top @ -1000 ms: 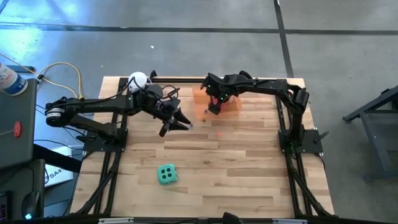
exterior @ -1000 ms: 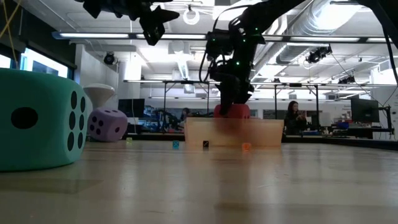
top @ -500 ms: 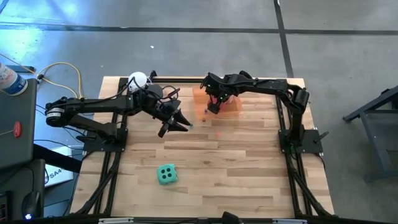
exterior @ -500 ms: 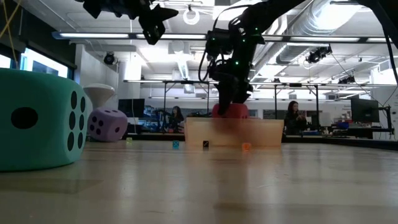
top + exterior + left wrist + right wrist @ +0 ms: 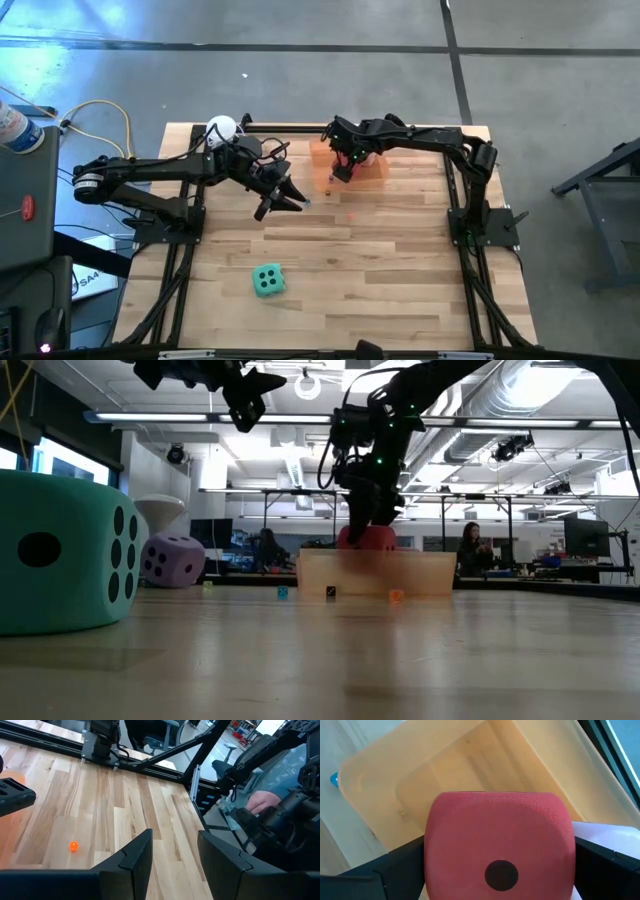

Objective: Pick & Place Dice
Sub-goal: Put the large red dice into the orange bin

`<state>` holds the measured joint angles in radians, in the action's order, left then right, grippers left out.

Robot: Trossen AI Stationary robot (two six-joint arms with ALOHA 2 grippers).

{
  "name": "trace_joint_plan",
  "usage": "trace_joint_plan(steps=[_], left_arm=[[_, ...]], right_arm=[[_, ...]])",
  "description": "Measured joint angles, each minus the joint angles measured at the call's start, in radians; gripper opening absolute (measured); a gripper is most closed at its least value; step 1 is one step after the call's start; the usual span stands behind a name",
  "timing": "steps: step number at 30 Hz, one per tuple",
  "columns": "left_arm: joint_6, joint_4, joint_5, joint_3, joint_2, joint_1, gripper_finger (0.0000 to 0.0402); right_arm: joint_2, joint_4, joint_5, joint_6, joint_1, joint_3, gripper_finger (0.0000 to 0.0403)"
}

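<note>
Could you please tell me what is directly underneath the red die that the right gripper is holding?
Below the red die, held in the right gripper, sits the orange tray, a pale object lying in it. The patch of tray straight under the die is covered.

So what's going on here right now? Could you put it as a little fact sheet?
right gripper: holds the red die above the orange tray
left gripper: open and empty, raised above the table
green die: alone on the table's near part
purple die: on the table, beside a white-topped cup
pink die: not seen
</note>
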<state>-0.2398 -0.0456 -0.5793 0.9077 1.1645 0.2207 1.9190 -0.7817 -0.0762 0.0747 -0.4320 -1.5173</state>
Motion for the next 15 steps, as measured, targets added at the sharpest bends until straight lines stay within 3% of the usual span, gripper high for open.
trace_joint_plan(steps=[15], left_arm=[[0.006,-0.001,0.0,0.0,0.0,0.0,0.0151]], right_arm=[[0.0,-0.03,-0.061,0.033,0.0,0.0,0.04]])
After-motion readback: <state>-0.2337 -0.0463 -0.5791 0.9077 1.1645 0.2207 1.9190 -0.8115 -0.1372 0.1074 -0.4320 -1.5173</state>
